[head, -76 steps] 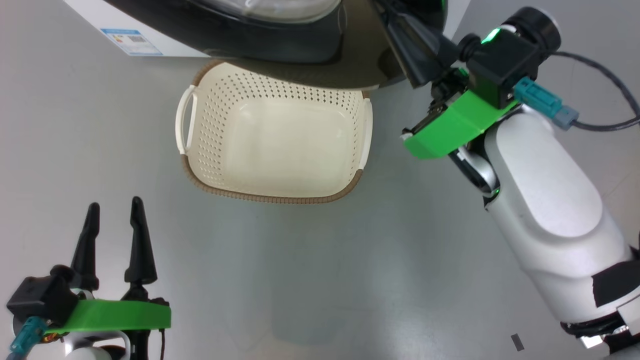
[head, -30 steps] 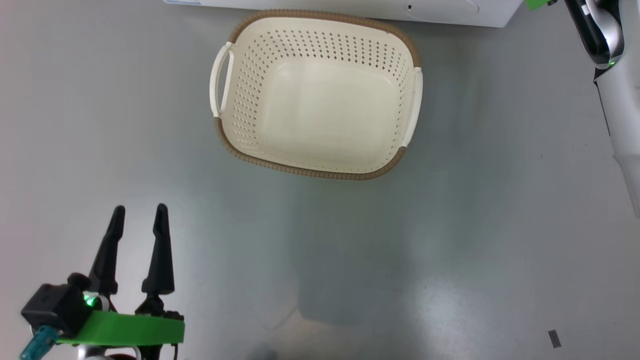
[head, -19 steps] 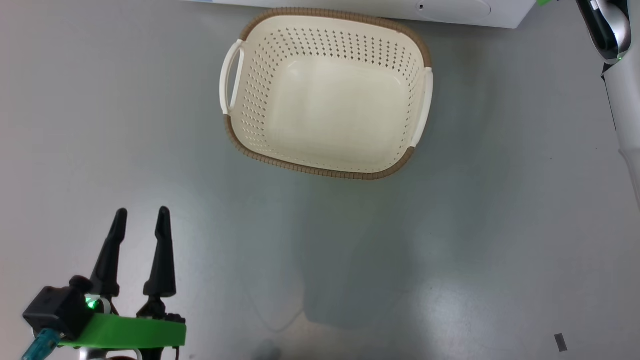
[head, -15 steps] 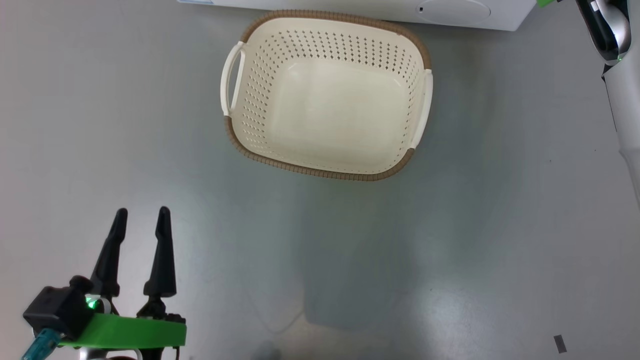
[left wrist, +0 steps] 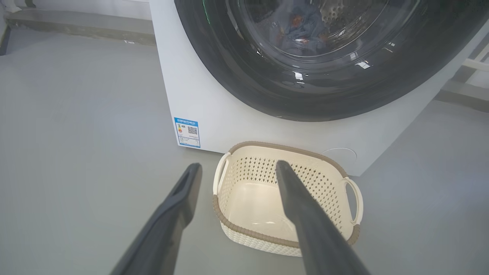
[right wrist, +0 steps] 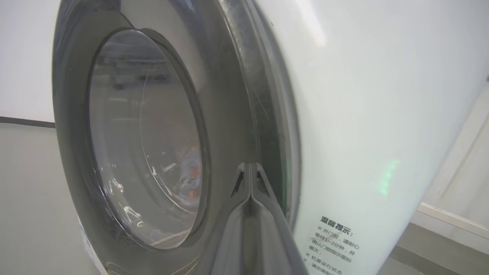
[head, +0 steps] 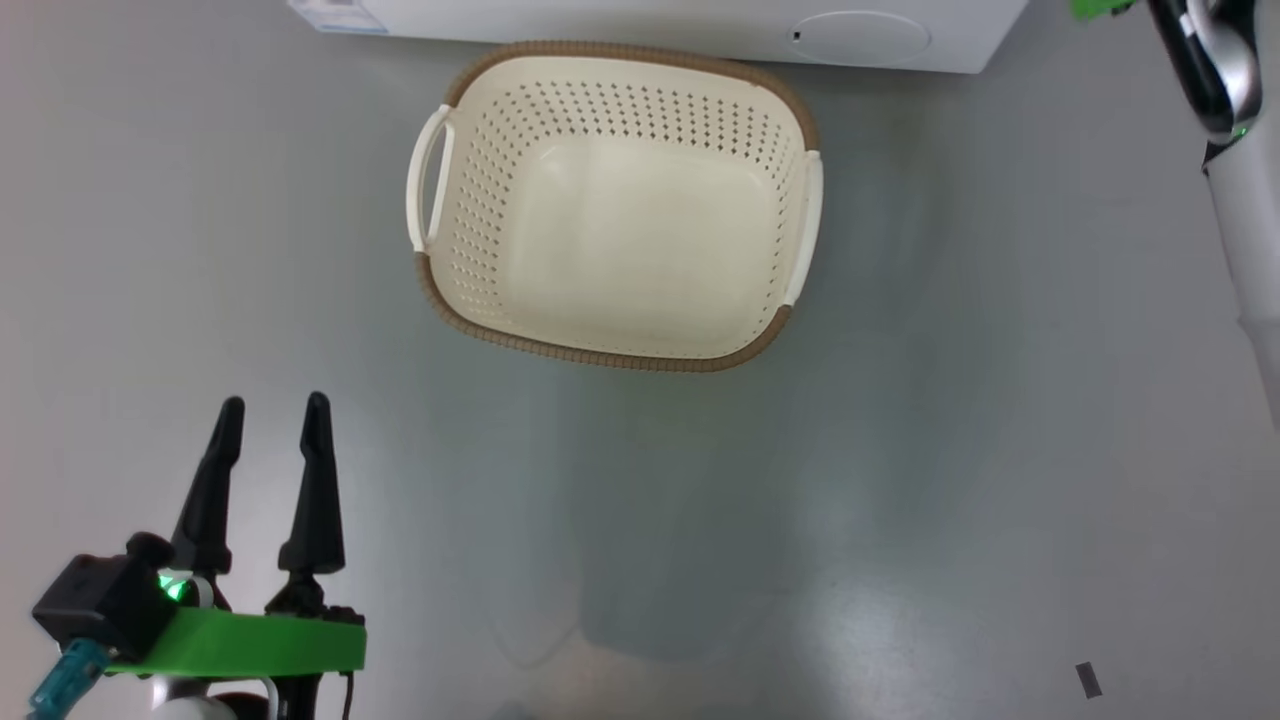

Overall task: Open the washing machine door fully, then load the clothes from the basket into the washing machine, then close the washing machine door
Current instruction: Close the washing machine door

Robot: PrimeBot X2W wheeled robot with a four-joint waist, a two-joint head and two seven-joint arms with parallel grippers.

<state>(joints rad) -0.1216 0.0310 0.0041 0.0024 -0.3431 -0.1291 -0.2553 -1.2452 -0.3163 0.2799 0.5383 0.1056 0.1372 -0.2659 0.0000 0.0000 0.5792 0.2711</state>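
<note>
The basket [head: 600, 360] stands on the grey floor [head: 900, 480] hard against the foot of the washing machine [left wrist: 214, 107], just below its door, a short carry from rim to drum. It holds nothing now. The clothes [left wrist: 300, 25] show as a blue and orange heap behind the glass, inside the drum.

The washing machine door [left wrist: 267, 88] looks to lie flush with the white front, so the task seems to be at its closing step or just past it. Whether the latch has caught cannot be told.

The right pincer [right wrist: 250, 165] has its two fingers pressed tight together with nothing between them. Its tips are at the door's black rim, close to the seam with the cabinet. Shut like this they probably serve as a blunt pusher rather than a grasper. Whether they touch the rim is unclear.

The left pincer [head: 274, 402] hangs low over bare floor, well apart from the basket. Its fingers are spread wide and hold nothing, likely parked clear of the door's swing.
</note>
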